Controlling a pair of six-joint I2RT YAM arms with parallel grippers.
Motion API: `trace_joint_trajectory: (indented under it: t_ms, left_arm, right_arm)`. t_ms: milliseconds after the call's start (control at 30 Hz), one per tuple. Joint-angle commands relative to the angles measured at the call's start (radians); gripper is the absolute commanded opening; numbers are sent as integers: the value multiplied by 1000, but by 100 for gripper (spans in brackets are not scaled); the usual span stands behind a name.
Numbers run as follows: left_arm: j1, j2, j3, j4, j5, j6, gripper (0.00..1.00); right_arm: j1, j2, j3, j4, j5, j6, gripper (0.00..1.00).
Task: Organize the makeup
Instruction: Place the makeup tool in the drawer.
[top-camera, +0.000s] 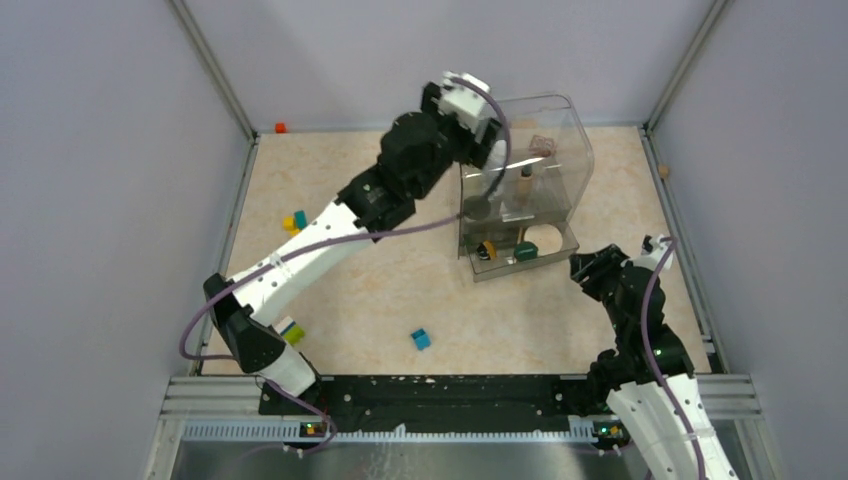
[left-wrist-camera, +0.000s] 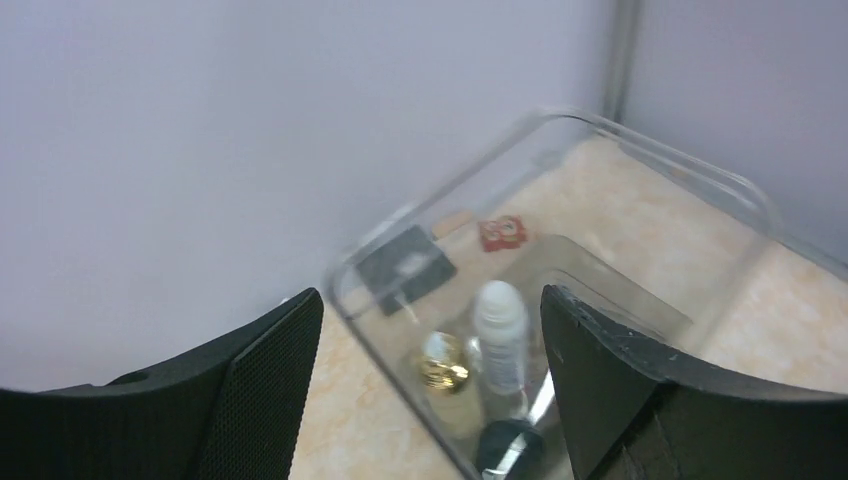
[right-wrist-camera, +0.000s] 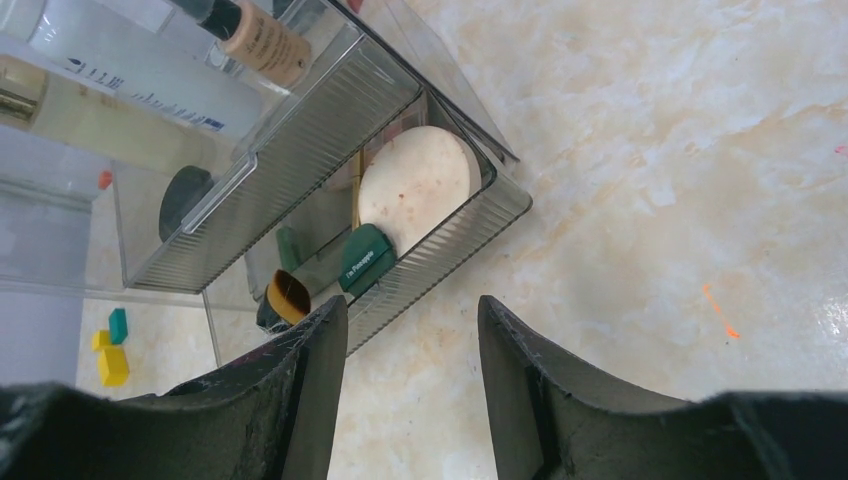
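A clear acrylic organizer (top-camera: 545, 160) stands at the back right of the table. My left gripper (top-camera: 493, 150) hovers over its left rim, open and empty (left-wrist-camera: 432, 295). Below it inside stand a gold-capped clear bottle (left-wrist-camera: 445, 362) and a white bottle (left-wrist-camera: 500, 330), with a black round compact (left-wrist-camera: 510, 445) nearer. Farther off lie a dark square palette (left-wrist-camera: 405, 268) and a pinkish checkered palette (left-wrist-camera: 502, 232). My right gripper (top-camera: 588, 268) is open over bare table (right-wrist-camera: 412, 300), just right of the organizer's front tray. That tray holds a beige round disc (right-wrist-camera: 415, 185). A tan tube (right-wrist-camera: 262, 40) stands higher up.
A small blue cube (top-camera: 421, 339) lies on the table in front. Yellow and green toy blocks (top-camera: 295, 221) sit at the left, and more (top-camera: 290, 330) lie by the left arm's base. A green item (right-wrist-camera: 365, 257) and a brush (right-wrist-camera: 288, 295) share the front tray. Walls enclose the table.
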Motion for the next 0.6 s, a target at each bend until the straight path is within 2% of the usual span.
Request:
trace_joint_trajectory:
  t_ms: [0, 233, 400, 567]
  left_arm:
    - [161, 31, 90, -3, 48, -149, 85]
    - [311, 156, 234, -107, 128, -291, 79]
    - [356, 234, 289, -129, 208, -340, 79]
    - [379, 283, 315, -155, 219, -352, 77]
  right_arm:
    - [-10, -5, 1, 35, -21, 10, 50]
    - [-10, -12, -11, 33, -38, 24, 50]
    - [-10, -15, -12, 30, -43, 23, 50]
    - [-11, -28, -14, 21, -42, 24, 50]
